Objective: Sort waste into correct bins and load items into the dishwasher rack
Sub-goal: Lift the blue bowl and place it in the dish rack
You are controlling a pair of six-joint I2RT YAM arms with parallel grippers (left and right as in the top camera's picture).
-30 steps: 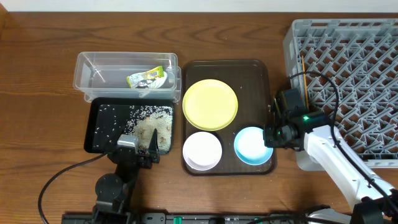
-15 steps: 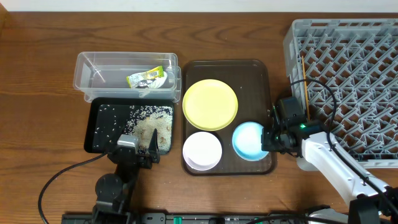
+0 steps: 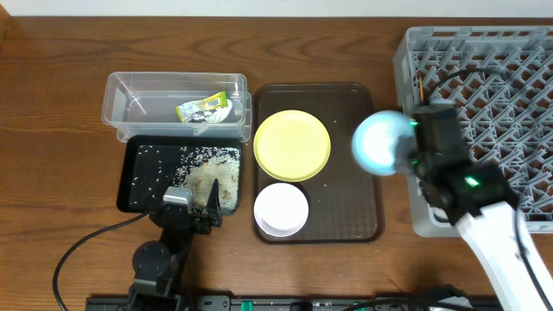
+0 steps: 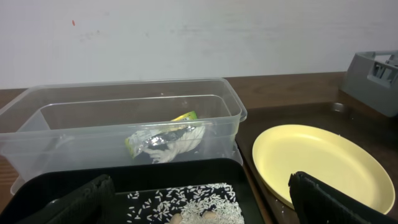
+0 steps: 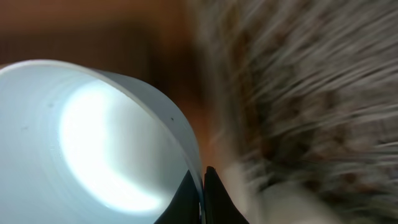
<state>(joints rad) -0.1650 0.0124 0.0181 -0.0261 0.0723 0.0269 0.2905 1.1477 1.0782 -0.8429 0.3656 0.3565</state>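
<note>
The right gripper (image 5: pixel 203 186) is pinching the rim of the light blue bowl (image 3: pixel 378 142), jaws clenched on its thin wall, and the bowl is hanging raised just outside the left wall of the dishwasher rack (image 3: pixel 518 69). To my eye, doing this step well is meaning clearing that wall with height to spare before travelling inward, then lowering the bowl on edge between pegs without letting the thin grip slip. The chopsticks (image 3: pixel 421 86) are lying just inside the rack's left wall, so aiming deeper is looking safer; the lattice farther in is standing free. The left gripper (image 4: pixel 199 196) is resting released, well apart from the rack.
</note>
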